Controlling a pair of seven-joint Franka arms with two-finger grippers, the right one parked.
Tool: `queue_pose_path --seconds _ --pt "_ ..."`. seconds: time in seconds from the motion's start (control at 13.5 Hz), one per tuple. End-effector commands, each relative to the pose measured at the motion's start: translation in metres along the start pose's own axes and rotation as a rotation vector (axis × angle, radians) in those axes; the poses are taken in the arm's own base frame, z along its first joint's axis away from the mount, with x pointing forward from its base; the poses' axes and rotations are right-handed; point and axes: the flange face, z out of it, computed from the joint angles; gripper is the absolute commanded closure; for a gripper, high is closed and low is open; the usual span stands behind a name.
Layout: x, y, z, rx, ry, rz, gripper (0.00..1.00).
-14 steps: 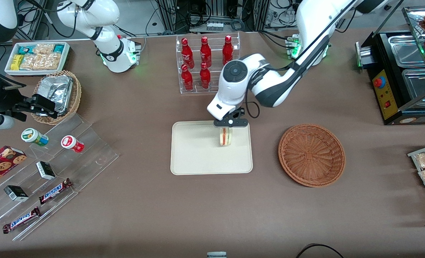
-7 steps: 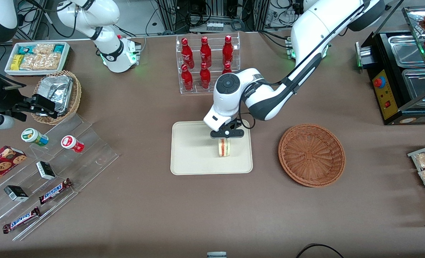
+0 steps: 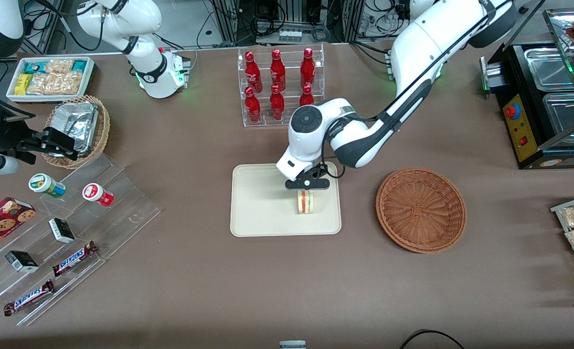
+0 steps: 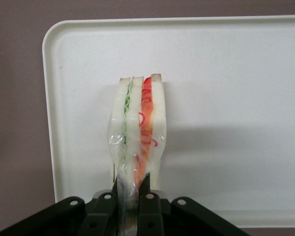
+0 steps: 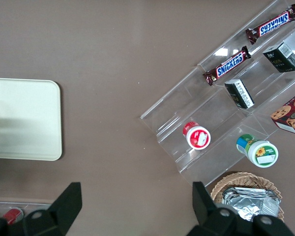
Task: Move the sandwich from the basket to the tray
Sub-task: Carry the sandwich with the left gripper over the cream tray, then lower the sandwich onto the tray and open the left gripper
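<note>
The sandwich [image 3: 305, 202] [image 4: 137, 129], a clear-wrapped wedge of white bread with red and green filling, hangs upright low over the cream tray [image 3: 262, 213] [image 4: 236, 98], whether touching it I cannot tell. My left gripper [image 3: 306, 190] [image 4: 130, 206] is shut on the sandwich, its black fingers pinching the wrapped end. The reddish-brown wicker basket [image 3: 421, 209] sits empty beside the tray, toward the working arm's end of the table.
A clear rack of red bottles [image 3: 279, 85] stands farther from the front camera than the tray. A clear stepped shelf [image 3: 73, 232] with snack bars and cups, a foil-lined basket [image 3: 78, 128] and a white bin [image 3: 49, 77] lie toward the parked arm's end.
The left gripper has come down and slightly nearer the front camera with the sandwich, now lower over the tray. The basket and tray have not moved.
</note>
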Motion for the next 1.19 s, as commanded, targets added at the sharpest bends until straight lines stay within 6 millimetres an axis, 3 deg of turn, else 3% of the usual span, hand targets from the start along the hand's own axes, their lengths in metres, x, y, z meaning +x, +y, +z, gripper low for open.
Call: queue_pose_path --seconds 0.0,0.15,0.22,0.3,0.37,0.52,1.11 --pt "0.003 0.005 0.016 0.022 0.019 0.024 1.00" --pt "0.002 0.006 0.016 0.018 0.015 0.017 1.00" --pt "0.003 0.006 0.015 0.015 0.014 -0.006 0.65" --pt "0.005 0.006 0.014 0.014 0.022 -0.012 0.13" --pt "0.006 0.007 0.012 0.011 0.023 -0.022 0.00" --pt "0.007 0.007 0.011 0.007 0.016 -0.033 0.00" --pt "0.032 0.000 -0.037 0.064 0.054 -0.118 0.00"
